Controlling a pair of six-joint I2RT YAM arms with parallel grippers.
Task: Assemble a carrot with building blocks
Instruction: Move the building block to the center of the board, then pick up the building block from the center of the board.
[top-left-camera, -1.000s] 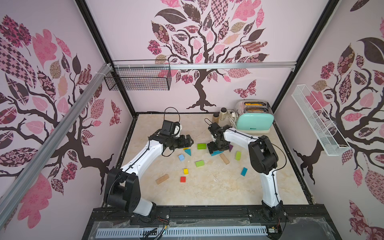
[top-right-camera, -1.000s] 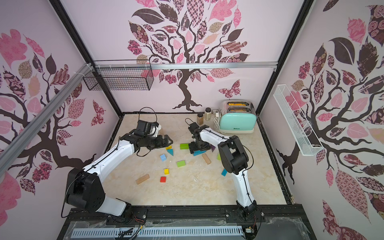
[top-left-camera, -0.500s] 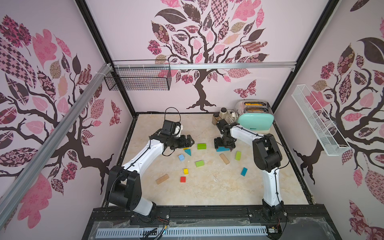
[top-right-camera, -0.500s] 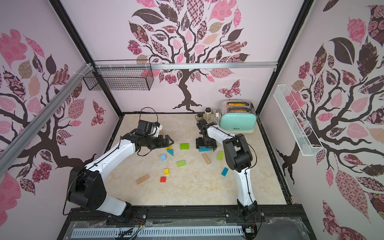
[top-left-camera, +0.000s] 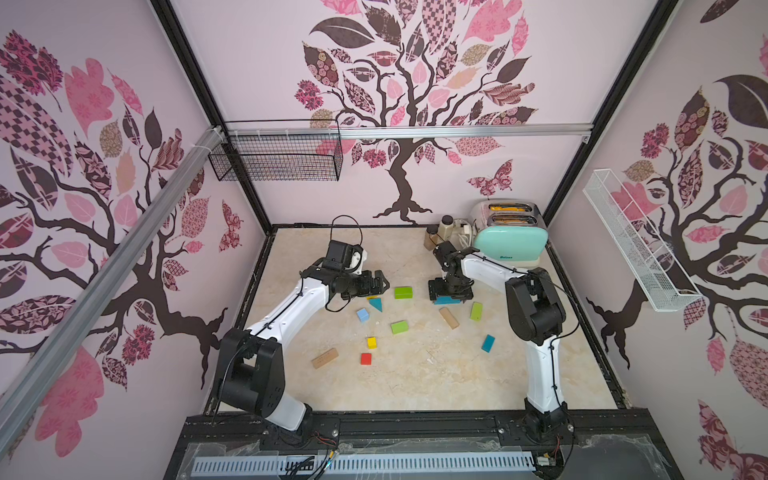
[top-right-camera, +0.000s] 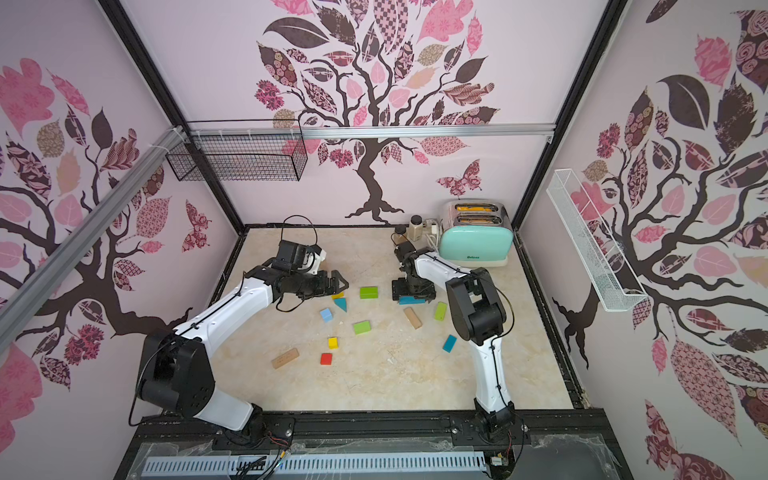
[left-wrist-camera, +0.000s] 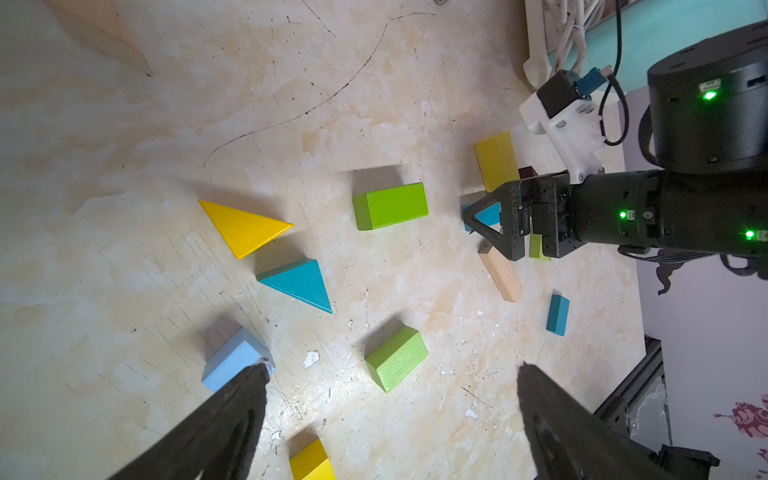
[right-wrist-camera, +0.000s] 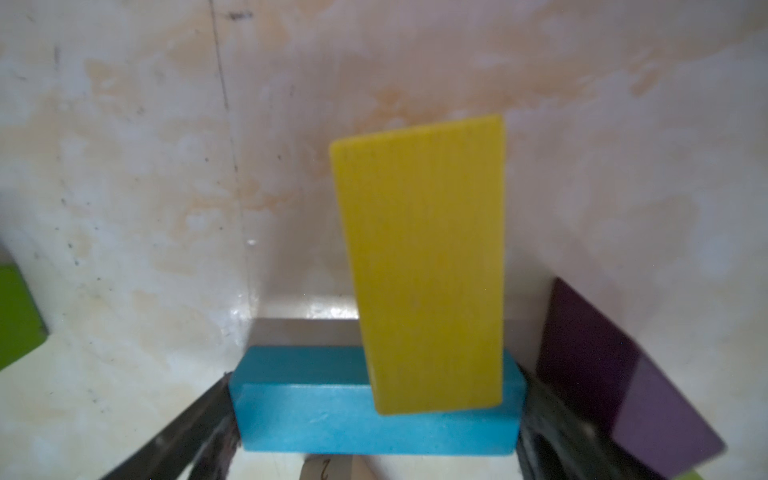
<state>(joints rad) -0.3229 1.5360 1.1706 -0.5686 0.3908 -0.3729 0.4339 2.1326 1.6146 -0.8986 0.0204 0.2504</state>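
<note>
Left fingers (left-wrist-camera: 224, 428) spread, empty; two green blocks (left-wrist-camera: 390, 205) (left-wrist-camera: 397, 357) ahead. Right fingers (right-wrist-camera: 195, 428) flank one blue bar (right-wrist-camera: 374, 411), one yellow bar (right-wrist-camera: 424, 257) overlapping; grip unclear.

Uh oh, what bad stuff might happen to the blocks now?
1. The yellow block lies partly over the blue bar, which sits between the right gripper's jaws. A careless move there might knock it off.
2. The purple block sits right beside that gripper, so it may get bumped out of place.
</note>
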